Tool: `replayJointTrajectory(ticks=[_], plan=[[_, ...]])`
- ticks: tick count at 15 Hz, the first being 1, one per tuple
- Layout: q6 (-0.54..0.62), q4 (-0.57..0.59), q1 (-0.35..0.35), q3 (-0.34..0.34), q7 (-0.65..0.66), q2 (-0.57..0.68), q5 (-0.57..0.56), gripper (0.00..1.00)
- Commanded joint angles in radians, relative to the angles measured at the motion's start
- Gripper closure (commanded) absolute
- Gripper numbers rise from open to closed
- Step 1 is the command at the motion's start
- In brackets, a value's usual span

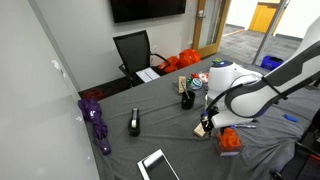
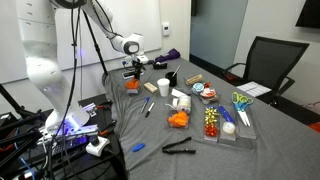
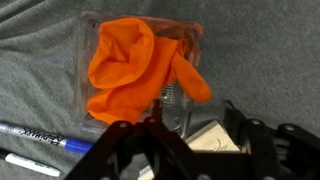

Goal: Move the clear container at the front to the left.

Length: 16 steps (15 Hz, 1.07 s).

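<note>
The clear container point(image 3: 140, 70) is a small clear plastic tub with bright orange contents. It sits on the grey tablecloth in both exterior views point(image 1: 230, 142) point(image 2: 178, 120). My gripper point(image 3: 185, 128) is open and empty; its two black fingers frame the lower part of the wrist view, just below the tub. In both exterior views the gripper point(image 1: 207, 124) point(image 2: 133, 76) hangs above the table, beside the tub and apart from it. A beige wooden block point(image 3: 212, 140) lies on the table below the fingers.
A blue pen point(image 3: 40, 135) lies beside the tub. A flat clear tray of multicoloured items point(image 2: 215, 122), a white cup point(image 2: 163, 86) and black pliers point(image 2: 178, 148) are nearby. Orange bags point(image 1: 185, 60), a purple umbrella point(image 1: 97, 125) and a black chair point(image 1: 135, 50) stand further off.
</note>
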Motion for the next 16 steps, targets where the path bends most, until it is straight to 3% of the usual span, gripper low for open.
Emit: replayJointTrajectory(ticks=[1, 3, 8, 16], plan=[[-0.030, -0.051, -0.026, 0.023, -0.112, -0.091, 0.076, 0.07], [-0.042, -0.074, -0.039, 0.035, -0.187, -0.141, 0.138, 0.00], [-0.101, -0.137, -0.060, 0.037, -0.386, -0.284, 0.289, 0.00], [-0.178, -0.261, -0.096, 0.002, -0.599, -0.503, 0.301, 0.00]])
